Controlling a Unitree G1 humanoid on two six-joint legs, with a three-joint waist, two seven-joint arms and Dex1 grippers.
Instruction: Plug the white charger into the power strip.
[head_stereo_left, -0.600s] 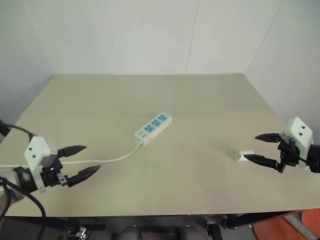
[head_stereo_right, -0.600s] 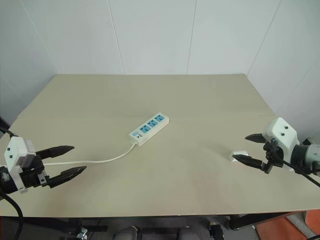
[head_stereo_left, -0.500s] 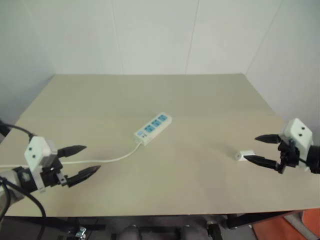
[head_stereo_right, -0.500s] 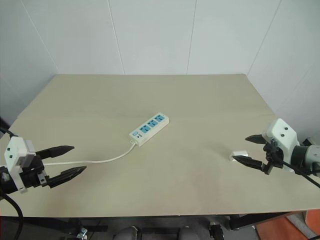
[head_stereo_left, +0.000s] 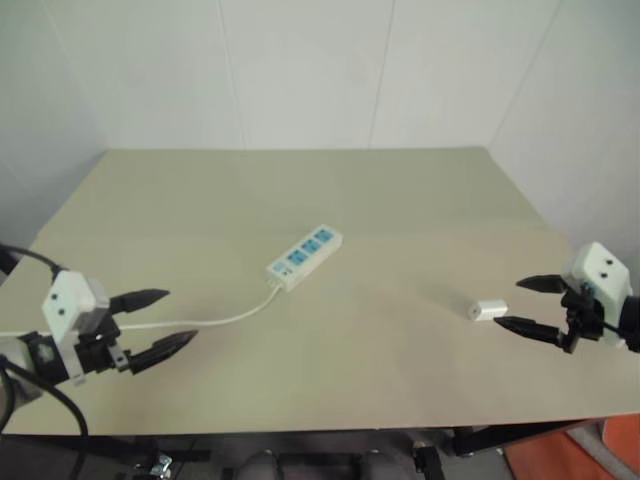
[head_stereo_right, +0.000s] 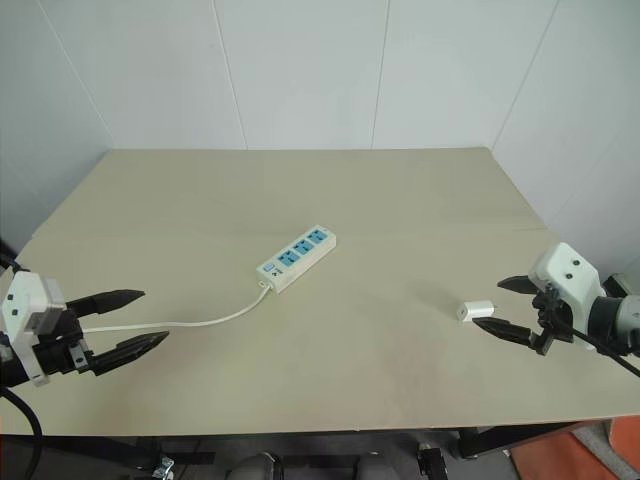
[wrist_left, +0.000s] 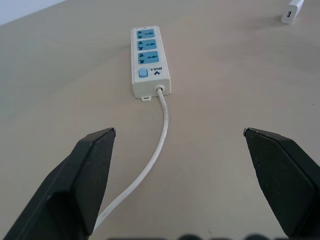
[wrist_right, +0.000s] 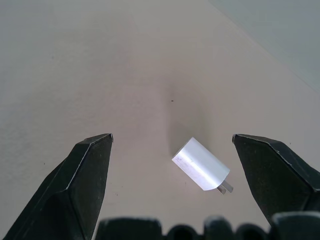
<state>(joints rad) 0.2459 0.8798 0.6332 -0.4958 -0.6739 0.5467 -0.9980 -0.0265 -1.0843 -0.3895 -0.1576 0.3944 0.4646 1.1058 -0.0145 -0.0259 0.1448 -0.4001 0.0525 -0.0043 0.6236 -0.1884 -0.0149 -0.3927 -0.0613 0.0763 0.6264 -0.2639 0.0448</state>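
Observation:
The white charger (head_stereo_left: 487, 310) lies on its side on the beige table at the right, prongs showing in the right wrist view (wrist_right: 200, 164). My right gripper (head_stereo_left: 508, 303) is open just right of it, its fingertips flanking the charger's near end without touching. The power strip (head_stereo_left: 305, 256) lies diagonally at mid table, its three blue sockets facing up and its switch end nearest my left gripper (head_stereo_left: 182, 315). That gripper is open and empty at the left, well short of the strip (wrist_left: 147, 61).
The strip's thin white cord (head_stereo_left: 230, 318) curves from the switch end leftward past my left gripper and off the table's left side. White walls close in behind and to the right of the table (head_stereo_left: 400, 200).
My right gripper has drawn back a little to the right, so its lower finger no longer overlaps the charger. The left gripper has barely shifted.

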